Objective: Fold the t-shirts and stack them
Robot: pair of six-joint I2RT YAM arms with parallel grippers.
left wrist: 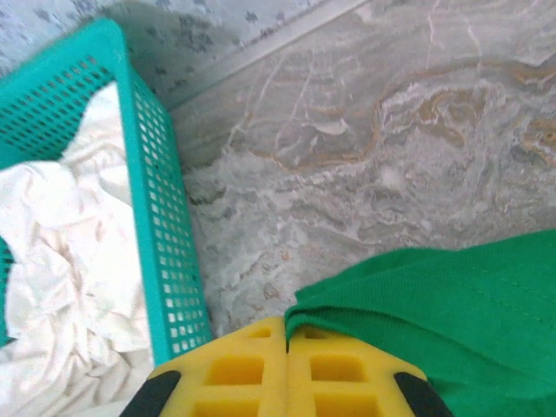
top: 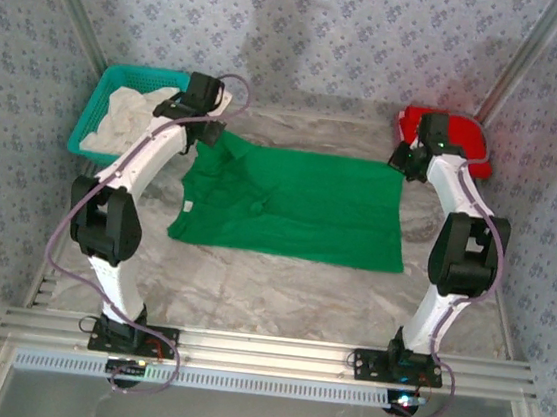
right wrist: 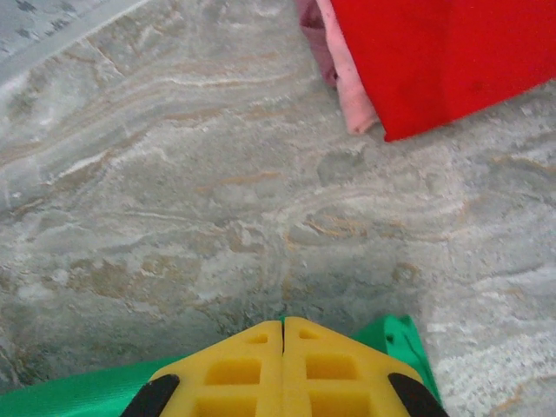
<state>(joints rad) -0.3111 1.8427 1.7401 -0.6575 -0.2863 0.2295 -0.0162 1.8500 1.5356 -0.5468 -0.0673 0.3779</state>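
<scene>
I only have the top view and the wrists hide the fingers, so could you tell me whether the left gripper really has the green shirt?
Observer: Yes, the left gripper is shut on the green shirt; its edge runs into the seam between the pads.
Operator: Thank you. And the right one?
Observer: The right gripper is shut too, seemingly on a corner of the shirt, with green cloth either side of it.
Operator: Is the red shirt lying alone over there?
Observer: No, a pink cloth pokes out from under the red shirt.
</scene>
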